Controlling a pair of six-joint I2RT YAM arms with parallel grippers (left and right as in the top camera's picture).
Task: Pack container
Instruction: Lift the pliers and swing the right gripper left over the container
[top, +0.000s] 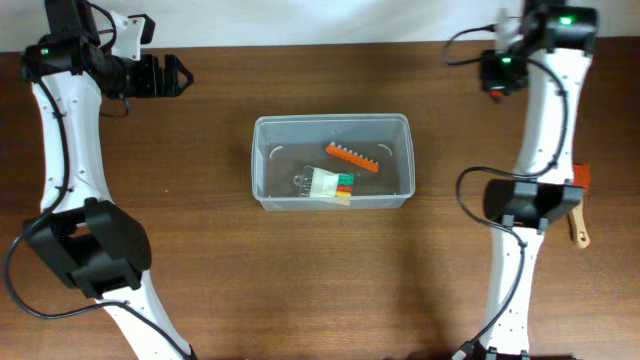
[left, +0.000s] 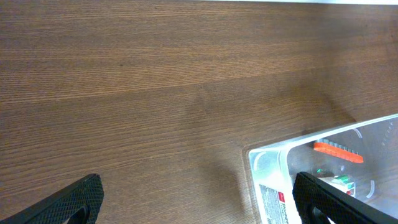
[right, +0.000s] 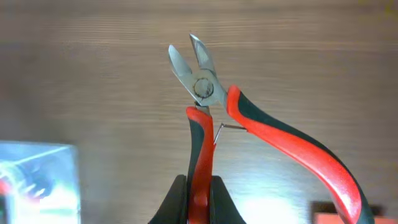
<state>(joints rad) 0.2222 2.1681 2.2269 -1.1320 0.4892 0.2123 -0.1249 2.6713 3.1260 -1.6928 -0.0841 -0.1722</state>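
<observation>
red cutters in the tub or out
Out. The right gripper holds the red cutters by one handle over bare table; the container sits off to one side.

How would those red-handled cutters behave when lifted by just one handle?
The cutters look like hinged metal, so they can pivot. With only one handle held in the right gripper, the free handle may swing. The rubbery-looking handle coating probably resists slipping.

The container (top: 332, 125) sits mid-tabletop (top: 250, 290), with a bit holder (top: 352, 158) behind a packet (top: 330, 184) inside it. To its right, pliers (right: 202, 87) hang above the tabletop, one handle pinched in the right end effector (right: 198, 186).
</observation>
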